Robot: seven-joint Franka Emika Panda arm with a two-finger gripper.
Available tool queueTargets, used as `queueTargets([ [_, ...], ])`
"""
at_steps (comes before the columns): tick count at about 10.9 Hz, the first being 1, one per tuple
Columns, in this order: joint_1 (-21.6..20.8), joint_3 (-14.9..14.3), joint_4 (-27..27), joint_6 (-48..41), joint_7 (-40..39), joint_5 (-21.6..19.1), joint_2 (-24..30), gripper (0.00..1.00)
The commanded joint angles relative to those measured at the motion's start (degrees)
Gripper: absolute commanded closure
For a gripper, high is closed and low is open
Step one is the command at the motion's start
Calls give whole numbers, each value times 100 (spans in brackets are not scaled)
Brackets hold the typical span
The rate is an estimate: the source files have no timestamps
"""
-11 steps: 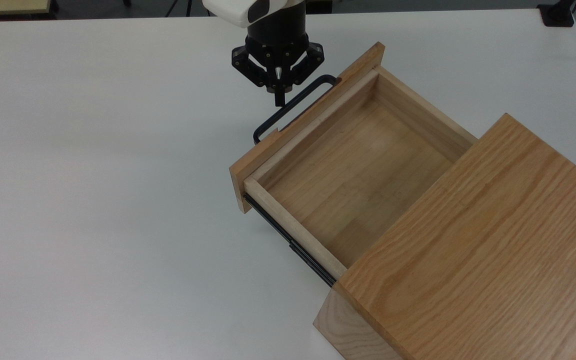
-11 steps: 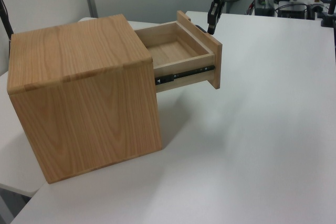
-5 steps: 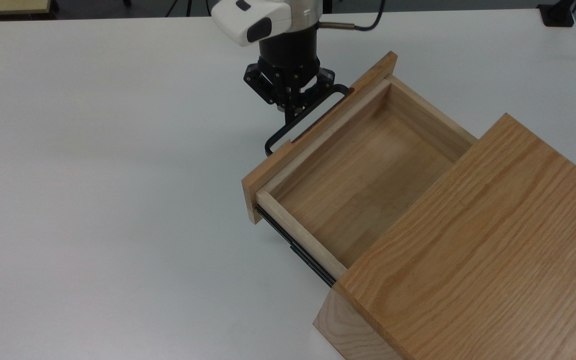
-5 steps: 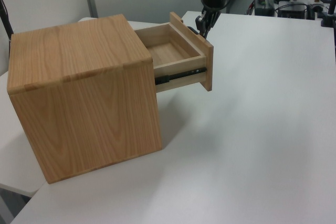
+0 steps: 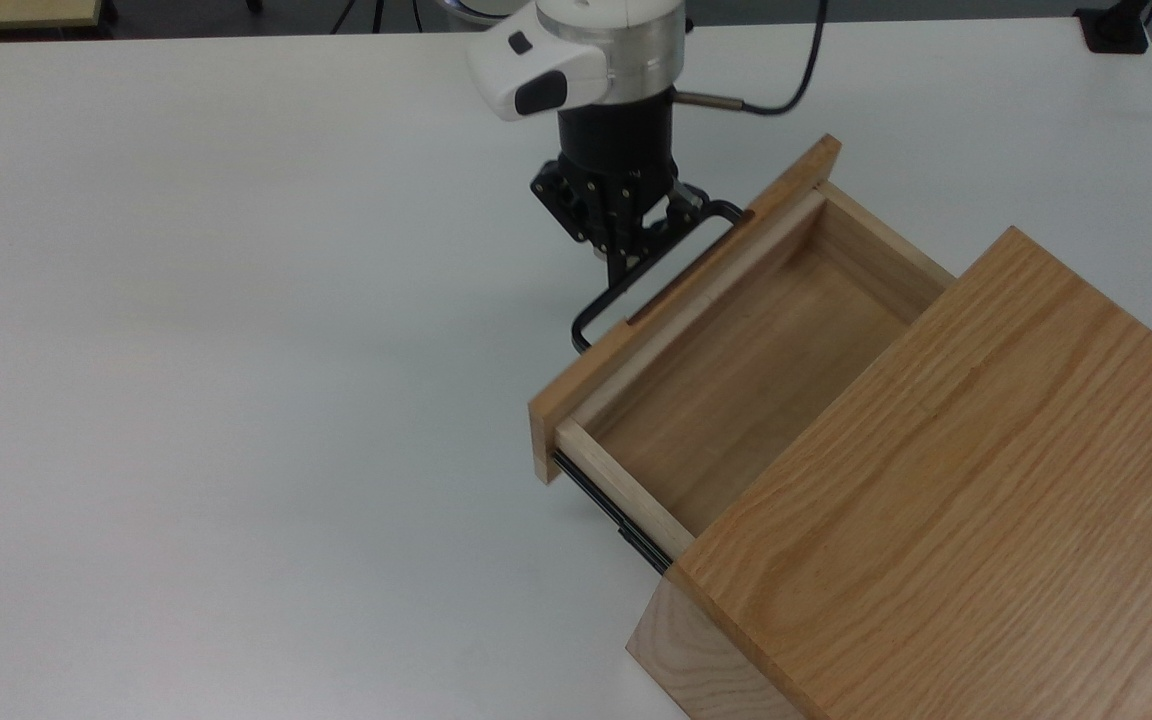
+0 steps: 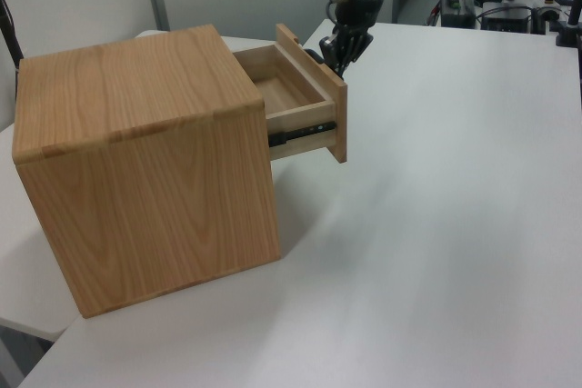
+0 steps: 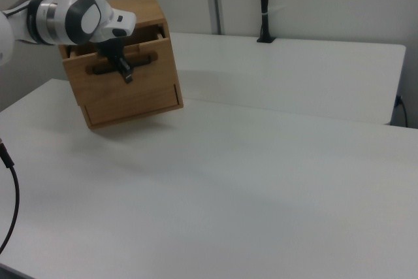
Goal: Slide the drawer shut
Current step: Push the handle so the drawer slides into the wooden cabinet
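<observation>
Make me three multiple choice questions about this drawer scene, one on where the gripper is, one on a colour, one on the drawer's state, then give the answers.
1. Where is the gripper?
A. at the handle on the drawer's front panel
B. on top of the cabinet
C. inside the drawer

2. What colour is the handle?
A. silver
B. black
C. red

3. What state is the drawer in?
A. fully shut
B. lifted out onto the table
C. partly open

Answers:
1 A, the top view shows the fingertips at the handle bar.
2 B, the thin U-shaped bar is black.
3 C, its empty wooden floor shows outside the cabinet.
</observation>
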State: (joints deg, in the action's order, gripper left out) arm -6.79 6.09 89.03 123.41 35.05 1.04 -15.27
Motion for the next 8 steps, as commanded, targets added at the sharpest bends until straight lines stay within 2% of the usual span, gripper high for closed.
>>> queueTargets([
  [1,-121,6,-114,674,1054,37,-239,100],
  [5,-208,138,-236,1281,1373,81,-433,100],
  [8,-297,138,-649,1344,1417,116,-687,100],
])
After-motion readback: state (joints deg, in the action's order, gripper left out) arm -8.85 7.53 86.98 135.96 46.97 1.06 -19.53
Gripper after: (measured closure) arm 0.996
